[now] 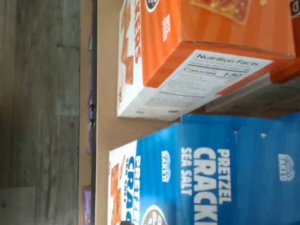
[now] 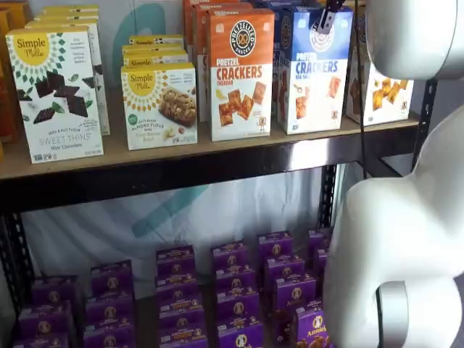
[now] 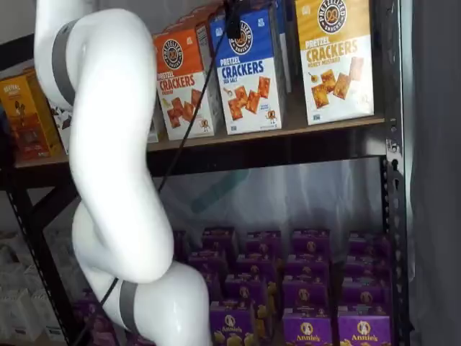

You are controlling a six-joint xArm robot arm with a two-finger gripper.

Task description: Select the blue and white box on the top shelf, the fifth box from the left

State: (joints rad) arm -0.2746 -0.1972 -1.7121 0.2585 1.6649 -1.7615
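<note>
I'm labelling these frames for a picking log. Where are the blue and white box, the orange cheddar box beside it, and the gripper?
blue and white box (image 2: 314, 80): a shelf view, front face, on the word CRACKERS.
orange cheddar box (image 2: 241, 76): a shelf view, front face, on the lettering.
gripper (image 3: 234, 25): a shelf view, black fingers at the blue box's top.

tan top shelf, blue and white box, orange box

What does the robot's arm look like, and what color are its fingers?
The arm is fat, smooth and glossy white, made of rounded tube shapes with grey bands at the joints. A thin black cable hangs beside it. The gripper shows only as small black fingers in both shelf views.
</note>
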